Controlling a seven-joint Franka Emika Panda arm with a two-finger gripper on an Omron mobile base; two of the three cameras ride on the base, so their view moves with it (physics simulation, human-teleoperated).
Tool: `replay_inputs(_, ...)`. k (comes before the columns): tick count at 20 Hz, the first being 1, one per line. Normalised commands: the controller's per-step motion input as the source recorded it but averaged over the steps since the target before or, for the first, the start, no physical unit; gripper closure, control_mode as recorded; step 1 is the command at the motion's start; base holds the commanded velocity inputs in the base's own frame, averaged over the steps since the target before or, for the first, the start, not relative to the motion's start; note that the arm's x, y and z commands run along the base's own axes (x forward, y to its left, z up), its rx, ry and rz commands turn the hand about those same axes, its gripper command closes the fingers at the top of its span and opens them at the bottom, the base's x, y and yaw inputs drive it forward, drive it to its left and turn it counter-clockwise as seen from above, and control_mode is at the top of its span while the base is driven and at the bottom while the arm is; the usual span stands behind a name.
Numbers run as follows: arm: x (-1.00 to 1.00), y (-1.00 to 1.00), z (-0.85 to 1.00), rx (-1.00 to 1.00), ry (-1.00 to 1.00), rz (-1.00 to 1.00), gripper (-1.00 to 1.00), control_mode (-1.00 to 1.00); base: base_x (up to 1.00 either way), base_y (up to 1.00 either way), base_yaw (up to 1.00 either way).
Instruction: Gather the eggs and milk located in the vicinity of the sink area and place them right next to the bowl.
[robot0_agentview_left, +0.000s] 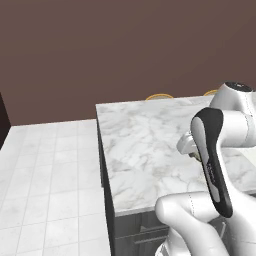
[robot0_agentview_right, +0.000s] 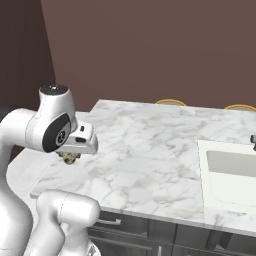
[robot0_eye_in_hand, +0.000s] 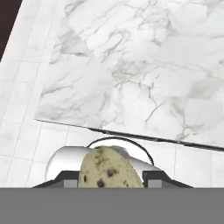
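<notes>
A tan, dark-speckled egg (robot0_eye_in_hand: 109, 170) sits between my gripper's (robot0_eye_in_hand: 111, 180) two dark finger tips at the bottom of the hand view, and the gripper is shut on it. In the right base view the egg (robot0_agentview_right: 70, 158) hangs under the white hand, above the near left part of the marble counter (robot0_agentview_right: 150, 150). My gripper (robot0_agentview_left: 194, 155) is mostly hidden behind the forearm in the left base view. The off-white sink (robot0_agentview_right: 227, 172) lies at the right end of the counter, far from the hand. The milk and the bowl are out of view.
The counter's left edge (robot0_agentview_left: 102, 165) drops to a white tiled floor (robot0_agentview_left: 45, 175). Two tan chair backs (robot0_agentview_right: 170, 102) rise behind the far edge. A grey faucet (robot0_agentview_right: 253, 141) stands at the sink's back edge. Dark cabinet fronts run below the counter.
</notes>
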Motion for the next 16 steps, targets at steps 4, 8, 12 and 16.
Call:
replay_inputs(4,-0.01,0.00,0.14,-0.12,-0.06,-0.08,1.00,-1.00,0.00,0.00,0.00)
replay_inputs(8,0.00,0.00,0.00,-0.16,-0.02,-0.12,1.00,-1.00,0.00,0.00,0.00)
replay_inputs(12,0.00,-0.01,0.00,-0.01,0.00,-0.03,1.00,-1.00,0.00,0.00,0.00)
replay_inputs(16,0.00,0.00,0.00,0.00,0.00,0.00,1.00,-1.00,0.00,0.00,0.00)
